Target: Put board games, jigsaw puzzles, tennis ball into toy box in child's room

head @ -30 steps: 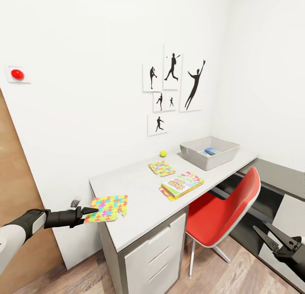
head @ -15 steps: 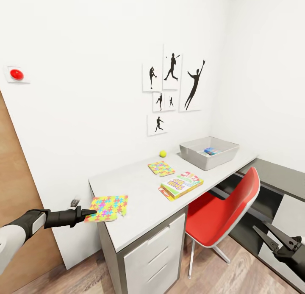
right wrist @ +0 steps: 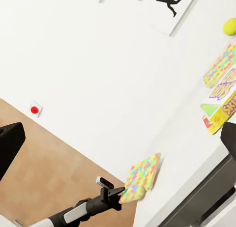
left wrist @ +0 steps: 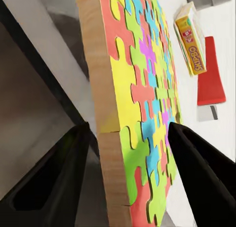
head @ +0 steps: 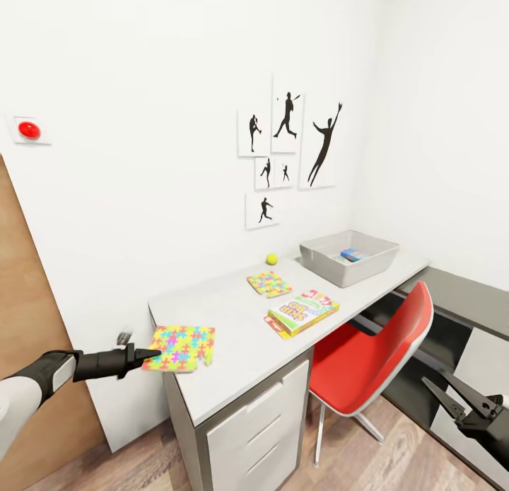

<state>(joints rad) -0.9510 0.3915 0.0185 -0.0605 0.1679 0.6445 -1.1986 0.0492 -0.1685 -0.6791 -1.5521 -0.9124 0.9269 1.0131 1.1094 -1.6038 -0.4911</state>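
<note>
1. Two puzzles show. One puzzle (head: pixel 181 347) lies at the table's (head: pixel 233 314) near corner with its edge between the fingers of the left gripper (head: pixel 150 353). The second puzzle (head: pixel 268 284) lies flat farther along the table, well beyond those jaws.
2. One board game (head: pixel 304 311) lies on the table past the held puzzle and nearer the front edge than the second puzzle. A small blue item (head: pixel 353 254) lies in the toy box; I cannot tell what it is.
3. One ball (head: pixel 271 259) rests by the wall, just beyond the second puzzle and well apart from both grippers.
4. One toy box (head: pixel 348 255) stands at the table's far end, the farthest task thing from the left jaws.
5. The left jaws are parted only by the thickness of the puzzle. In the left wrist view the wooden edge of the puzzle (left wrist: pixel 140 114) runs between the two dark fingers (left wrist: pixel 54 173), one on each face. The board game (left wrist: pixel 191 38) shows beyond the puzzle's far edge.
6. The right gripper (head: pixel 452 399) hangs low beside the red chair (head: pixel 375 356), well apart from every toy. Its jaws stand spread in a wide V and hold nothing.
7. The right wrist view shows the left gripper (right wrist: pixel 118 191) at the puzzle (right wrist: pixel 142 177), with the ball (right wrist: pixel 229 26) far off by the wall.
8. One red button (head: pixel 29 129) and six silhouette pictures (head: pixel 286 148) hang on the wall.
</note>
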